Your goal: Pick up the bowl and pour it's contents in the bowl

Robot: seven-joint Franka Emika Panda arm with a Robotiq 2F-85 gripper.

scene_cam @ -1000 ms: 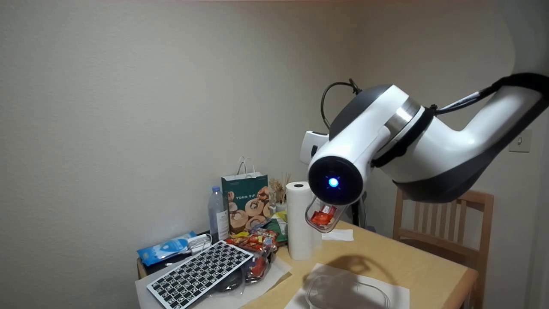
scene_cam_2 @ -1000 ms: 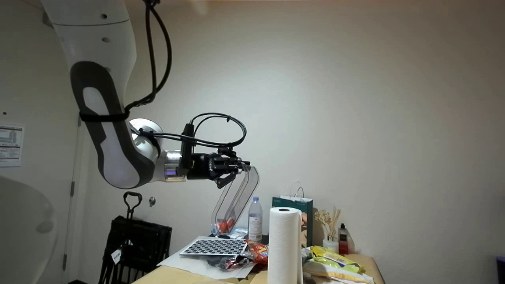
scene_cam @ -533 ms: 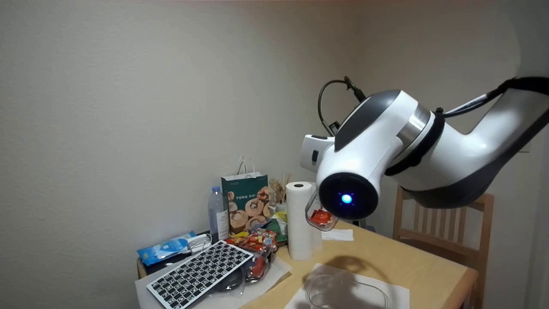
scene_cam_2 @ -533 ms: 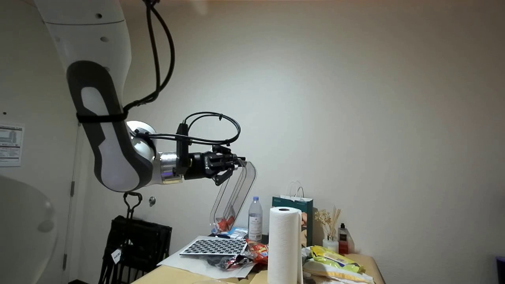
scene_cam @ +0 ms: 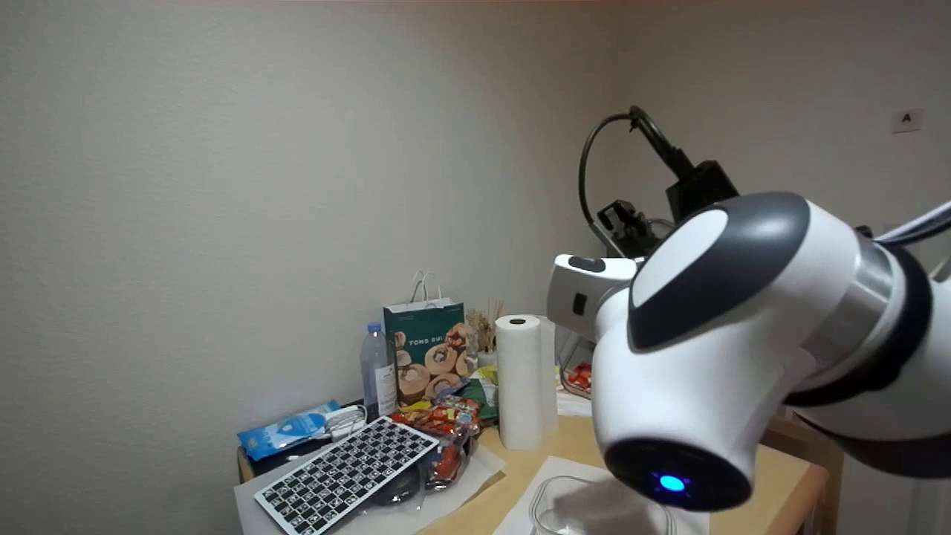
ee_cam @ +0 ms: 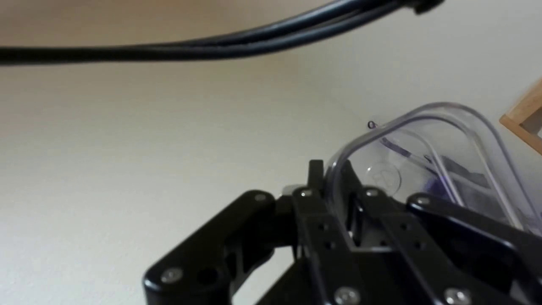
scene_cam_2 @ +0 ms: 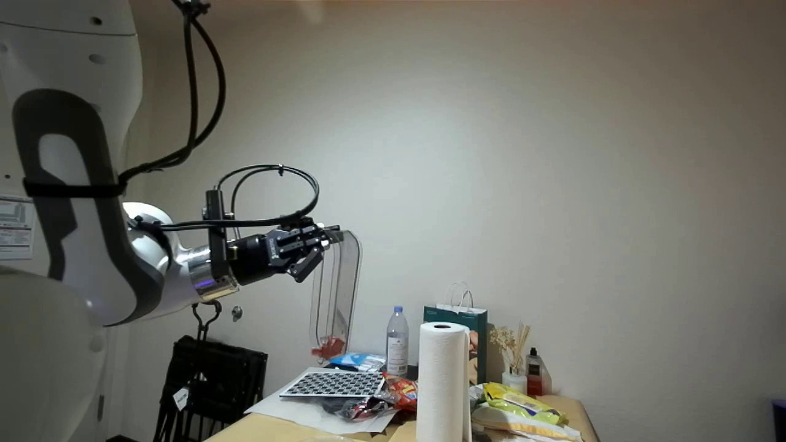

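Note:
My gripper (ee_cam: 332, 178) is shut on the rim of a clear plastic bowl (ee_cam: 449, 112), one finger on each side of its wall. In an exterior view this bowl (scene_cam_2: 347, 282) hangs nearly vertical from the fingertips, above table height. Red packets (scene_cam_2: 331, 347) are gathered at its lower end. The arm hides most of the held bowl (scene_cam: 566, 360) in an exterior view, leaving an edge and some red visible. A second clear bowl (scene_cam: 546, 487) rests on white paper on the table, partly cut off by the frame and partly covered by the arm.
A paper towel roll (scene_cam: 518, 386) stands upright on the table near the bowl on the paper. Beyond it are snack bags (scene_cam: 446, 416), a checkered board (scene_cam: 348, 475), a bottle (scene_cam: 379, 371) and a green paper bag (scene_cam: 425, 345). A diffuser and wipes pack (scene_cam_2: 522, 402) sit farther along.
The arm has swung sideways, leftward in an exterior view, and its wrist has turned upward. The held bowl went along, shifting from a slant to nearly vertical, with red packets still inside.

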